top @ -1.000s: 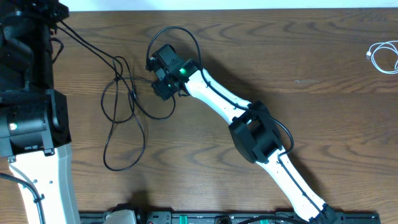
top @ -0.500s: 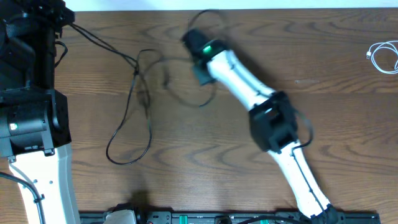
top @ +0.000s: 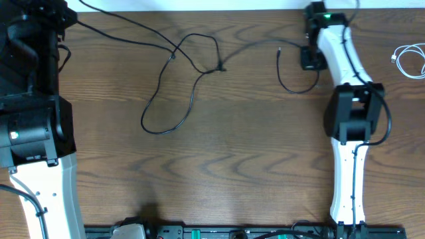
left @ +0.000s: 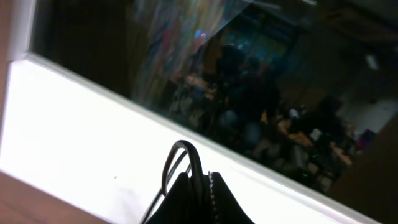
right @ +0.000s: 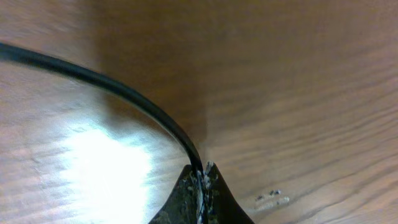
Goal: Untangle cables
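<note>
R gripper (right: 200, 177): jaws pressed together, pinching the black cable (top: 192, 93) right at the tips. In wrist view the cable comes in from upper left and curves down over the wood into the pinch. Overhead, that hand sits at the far right of the table (top: 252, 166), arm stretched out long.

Just left of it a free end w/ a small plug (top: 279, 48) sticks up toward the far edge. Its slack bows near-ward, then climbs back to my jaws. Another strand leaves the hand going left to a snag (top: 220, 66) where strands cross. One loop arcs far of the snag, and a bigger loop sags near and left of it. From there the line runs to the far left corner, to L gripper (left: 202, 183).

L jaws are closed too, w/ a tight bend of black cable poking out between the tips. Can't tell if it's one black cable or two.

White cable (top: 412, 60) is coiled at the far right edge, right of R arm, apart from both hands.
</note>
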Robot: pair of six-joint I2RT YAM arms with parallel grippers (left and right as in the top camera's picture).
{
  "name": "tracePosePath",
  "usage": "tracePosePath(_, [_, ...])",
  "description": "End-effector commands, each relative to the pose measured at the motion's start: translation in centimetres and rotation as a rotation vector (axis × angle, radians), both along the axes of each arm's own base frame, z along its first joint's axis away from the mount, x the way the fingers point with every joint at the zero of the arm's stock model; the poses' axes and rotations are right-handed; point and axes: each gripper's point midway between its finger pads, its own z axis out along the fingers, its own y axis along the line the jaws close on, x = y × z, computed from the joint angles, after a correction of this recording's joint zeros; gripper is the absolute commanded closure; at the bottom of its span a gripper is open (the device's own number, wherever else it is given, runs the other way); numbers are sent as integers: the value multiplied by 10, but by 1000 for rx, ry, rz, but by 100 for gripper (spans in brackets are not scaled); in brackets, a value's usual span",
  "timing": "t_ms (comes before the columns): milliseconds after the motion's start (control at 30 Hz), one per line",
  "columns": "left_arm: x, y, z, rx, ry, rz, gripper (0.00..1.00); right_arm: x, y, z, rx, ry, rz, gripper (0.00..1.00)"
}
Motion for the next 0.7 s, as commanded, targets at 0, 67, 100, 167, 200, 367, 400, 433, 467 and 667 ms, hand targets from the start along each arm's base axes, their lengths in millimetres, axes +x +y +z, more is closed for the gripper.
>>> tracePosePath(0, [-10,9,2,-11,19,54,93,-6,14,17,234,-4,-9,99])
tracePosePath(67, [-6,5,-20,-34,102,33,92,-8,40,20,406,8,94,99])
tracePosePath(100, [-4,1,-27,-38,131,11,93,-8,56,25,496,0,168,97])
tracePosePath(167, [0,-9,-42,-45,188,-44,93,-8,85,41,630,-34,287,87])
tracePosePath(200, [1,-12,-44,-46,196,-60,93,-7,95,53,669,-60,333,84])
tracePosePath(367, [0,-22,-30,-55,141,-117,93,-6,133,129,713,-221,530,40])
tracePosePath(400, [-1,-25,-24,-59,118,-136,93,-7,142,147,693,-263,569,27])
tracePosePath(433, [-3,-29,-16,-73,88,-161,93,-7,154,169,670,-316,616,12])
tracePosePath(467, [-3,-32,-12,-82,69,-180,92,-8,162,179,666,-341,640,5])
tracePosePath(667, [-9,-52,17,-131,-39,-303,92,-24,240,203,684,-396,819,1])
